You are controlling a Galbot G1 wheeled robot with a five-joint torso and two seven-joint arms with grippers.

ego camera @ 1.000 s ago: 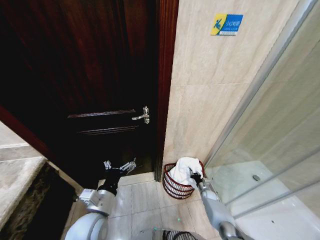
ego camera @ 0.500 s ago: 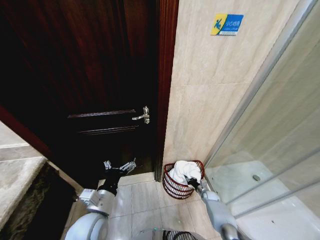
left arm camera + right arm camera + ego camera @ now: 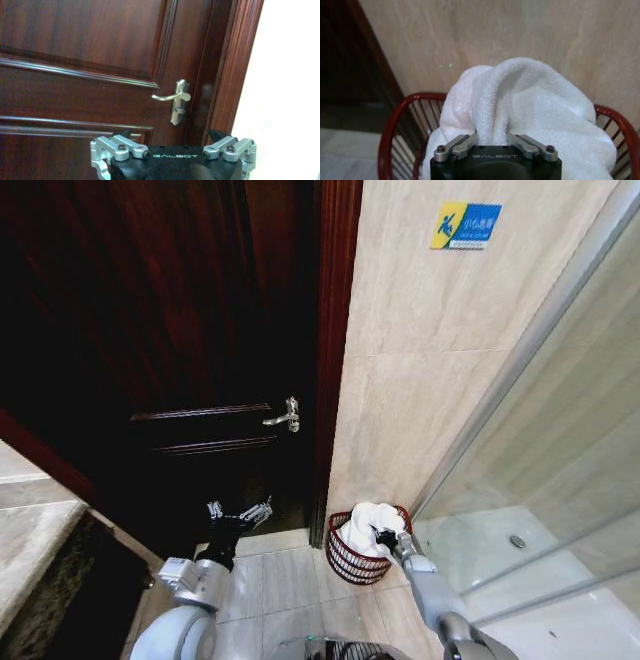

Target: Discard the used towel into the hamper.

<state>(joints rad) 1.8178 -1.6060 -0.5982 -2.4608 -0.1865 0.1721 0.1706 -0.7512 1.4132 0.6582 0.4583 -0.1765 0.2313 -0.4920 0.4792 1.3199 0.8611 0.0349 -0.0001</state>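
Now pinching white towel (image 3: 366, 525) w/ right gripper (image 3: 385, 537), fingers pressed onto a raised fold, seen close up in right wrist view (image 3: 492, 138). Sitting piled inside hamper (image 3: 345, 558), towel bulging above the red wire rim (image 3: 390, 123). Standing on tiled floor (image 3: 290, 580) against beige wall (image 3: 430, 400), hamper just beside dark wood door frame (image 3: 335, 330) & near glass shower panel (image 3: 560, 460). Hovering low by the door (image 3: 180, 330), left gripper (image 3: 240, 513) w/ fingers spread, holding nothing, pointing toward silver door handle (image 3: 172, 97).
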